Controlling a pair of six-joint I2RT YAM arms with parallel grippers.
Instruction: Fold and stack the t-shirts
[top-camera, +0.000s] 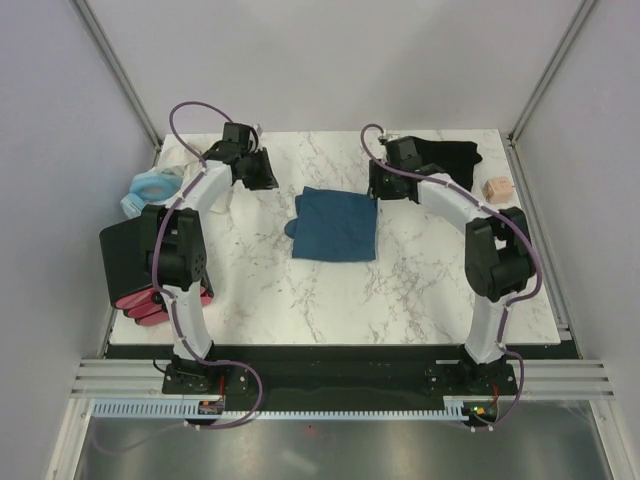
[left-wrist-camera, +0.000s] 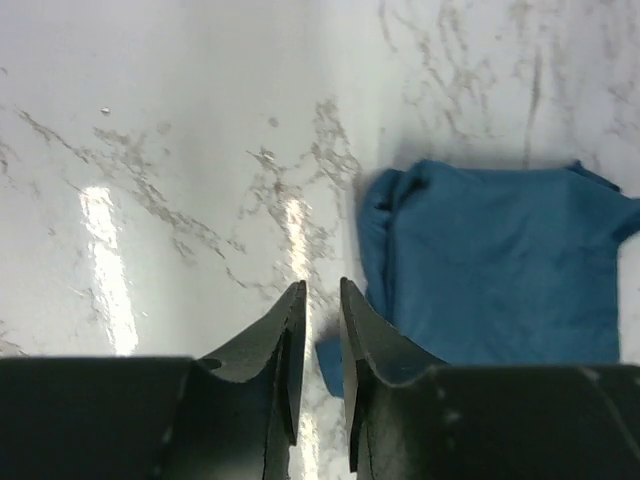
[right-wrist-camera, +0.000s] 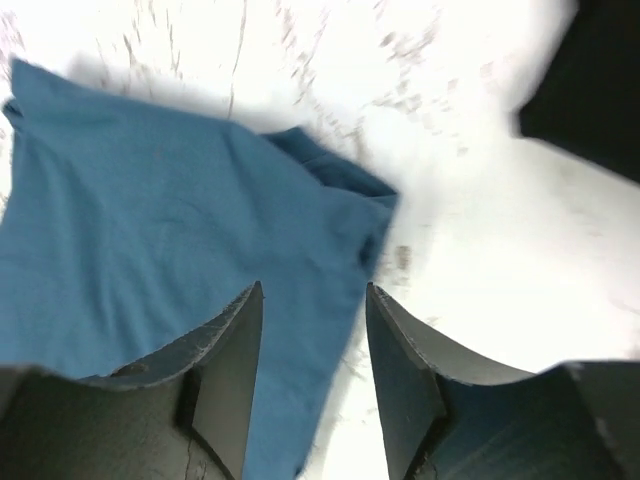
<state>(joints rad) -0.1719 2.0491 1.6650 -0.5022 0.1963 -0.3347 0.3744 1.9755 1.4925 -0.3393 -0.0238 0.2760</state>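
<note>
Teal shirt (top-camera: 335, 225) lies folded at the centre of the table (top-camera: 420, 290). It forms a rough rectangle, flat on top and bunched along its left edge (the left wrist view shows a small flap poking out there). Black shirt (top-camera: 445, 155) sits flat and folded at the far right corner, partly behind the right arm.

Left gripper (left-wrist-camera: 320, 292) hovers over bare marble just left of the teal shirt, jaws parted by a narrow gap, nothing between them. Right gripper (right-wrist-camera: 313, 292) hangs over the teal shirt's far right corner, jaws released, wide apart, empty.
</note>
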